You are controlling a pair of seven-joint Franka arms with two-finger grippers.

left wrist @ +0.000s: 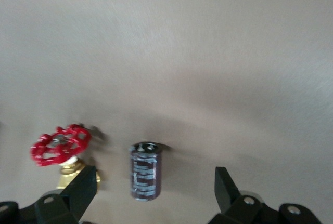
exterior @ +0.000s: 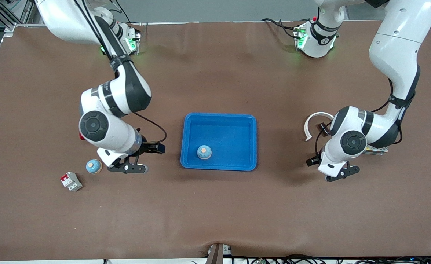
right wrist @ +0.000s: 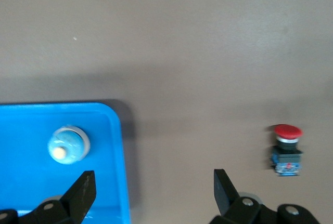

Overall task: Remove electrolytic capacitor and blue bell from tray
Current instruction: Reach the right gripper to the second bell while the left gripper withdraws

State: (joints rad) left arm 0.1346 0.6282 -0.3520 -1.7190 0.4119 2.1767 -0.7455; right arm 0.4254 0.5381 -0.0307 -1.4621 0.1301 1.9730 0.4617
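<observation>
A dark cylindrical capacitor (left wrist: 144,178) lies on its side on the brown table, between the spread fingers of my left gripper (left wrist: 156,177) and touching neither. In the front view the left arm hides it. The left gripper (exterior: 342,175) hangs low over the table toward the left arm's end, beside the blue tray (exterior: 219,116). One blue bell (exterior: 204,152) (right wrist: 66,144) stands inside the tray (right wrist: 117,156). A second bell (exterior: 94,166) stands on the table next to my right gripper (exterior: 127,168) (right wrist: 153,176), which is open and empty.
A red valve handle (left wrist: 58,146) sits beside the capacitor. A red push button (right wrist: 287,151) lies on its side near the right gripper. A small circuit breaker (exterior: 71,181) lies by the second bell. Close to the left arm are a white ring (exterior: 316,123) and a terminal strip (exterior: 376,149).
</observation>
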